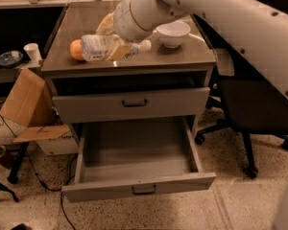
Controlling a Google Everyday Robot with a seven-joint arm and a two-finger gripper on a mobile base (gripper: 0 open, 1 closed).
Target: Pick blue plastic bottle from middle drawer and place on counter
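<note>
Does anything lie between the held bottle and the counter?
Nothing visible lies under the blue plastic bottle in the hand; an orange sits by its base end on the counter, a white bowl farther right.

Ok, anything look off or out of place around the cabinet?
Nothing spilled or damaged. The gripper holds the small clear plastic bottle sideways over the glossy grey-brown counter, right beside the round orange fruit, which it might nudge when set down. The wide grey middle drawer stands open.
</note>
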